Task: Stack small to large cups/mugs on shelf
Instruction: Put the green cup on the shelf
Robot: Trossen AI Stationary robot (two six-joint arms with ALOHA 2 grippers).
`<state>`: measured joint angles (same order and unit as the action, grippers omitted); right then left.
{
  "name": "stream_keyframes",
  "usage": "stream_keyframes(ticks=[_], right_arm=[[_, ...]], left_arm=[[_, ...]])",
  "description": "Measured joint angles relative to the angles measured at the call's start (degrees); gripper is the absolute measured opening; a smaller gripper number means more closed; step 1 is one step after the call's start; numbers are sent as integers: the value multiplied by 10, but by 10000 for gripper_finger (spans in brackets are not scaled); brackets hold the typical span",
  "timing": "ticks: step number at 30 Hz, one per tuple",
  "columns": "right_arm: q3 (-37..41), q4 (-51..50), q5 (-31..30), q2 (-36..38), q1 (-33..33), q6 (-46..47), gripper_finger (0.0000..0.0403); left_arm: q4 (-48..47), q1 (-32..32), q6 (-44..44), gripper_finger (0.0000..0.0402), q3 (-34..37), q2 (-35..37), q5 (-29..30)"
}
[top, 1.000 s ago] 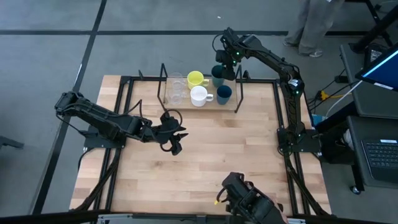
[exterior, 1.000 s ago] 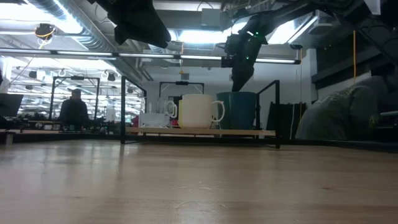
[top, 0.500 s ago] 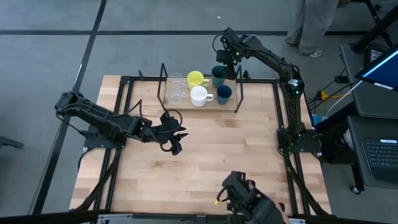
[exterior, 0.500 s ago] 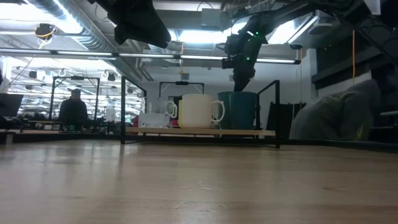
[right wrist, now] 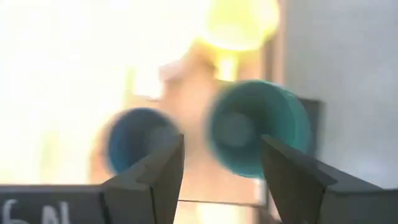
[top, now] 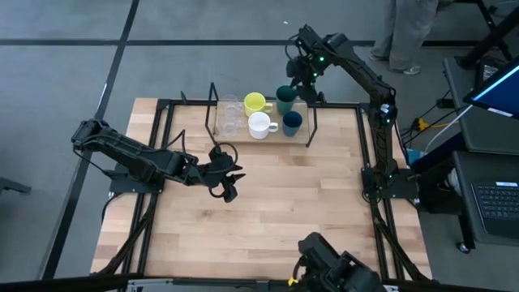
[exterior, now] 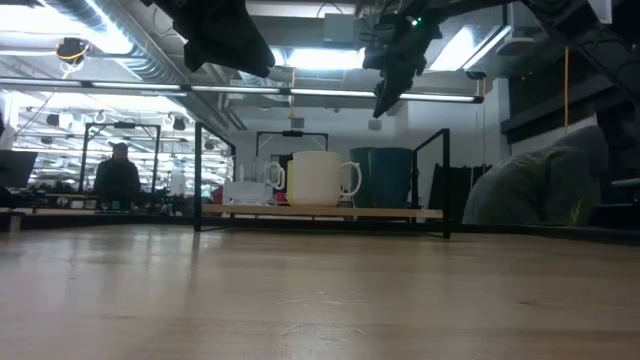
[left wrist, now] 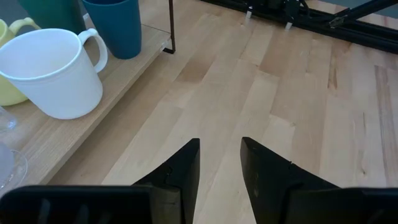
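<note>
While the right pincer [top: 303,75] is hanging above the shelf's [top: 243,135] far right end, its fingers [right wrist: 152,171] are standing wide apart and holding nothing; the right wrist view is looking down between them at the green cup [right wrist: 258,127], with the blue cup [right wrist: 137,140] beside it. All six vessels are sitting on the shelf at the far side of the surface [top: 268,211]: two glass cups [top: 229,116] at the left, the yellow mug [top: 255,103] behind the white mug [top: 259,125] in the middle, then the green cup [top: 285,99] behind the blue cup [top: 292,122] at the right. Each is standing upright. The left pincer [top: 230,182] is waiting over the middle of the surface, well apart from the shelf, its fingers [left wrist: 180,171] sitting narrowly parted and gripping nothing.
</note>
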<state>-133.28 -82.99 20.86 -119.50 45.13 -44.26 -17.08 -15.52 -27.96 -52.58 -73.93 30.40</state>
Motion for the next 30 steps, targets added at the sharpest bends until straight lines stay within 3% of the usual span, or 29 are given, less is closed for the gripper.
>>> stream_keyframes(ticks=[3,16,30], right_arm=[[8,-13,31,0,-5,-24,208],[123,74,-73,-1,-41,-45,208],[162,99,-93,-2,-42,-49,208]], left_arm=[[0,0,0,110,0,0,0],[0,0,0,110,0,0,0],[0,0,-1,110,0,0,0]])
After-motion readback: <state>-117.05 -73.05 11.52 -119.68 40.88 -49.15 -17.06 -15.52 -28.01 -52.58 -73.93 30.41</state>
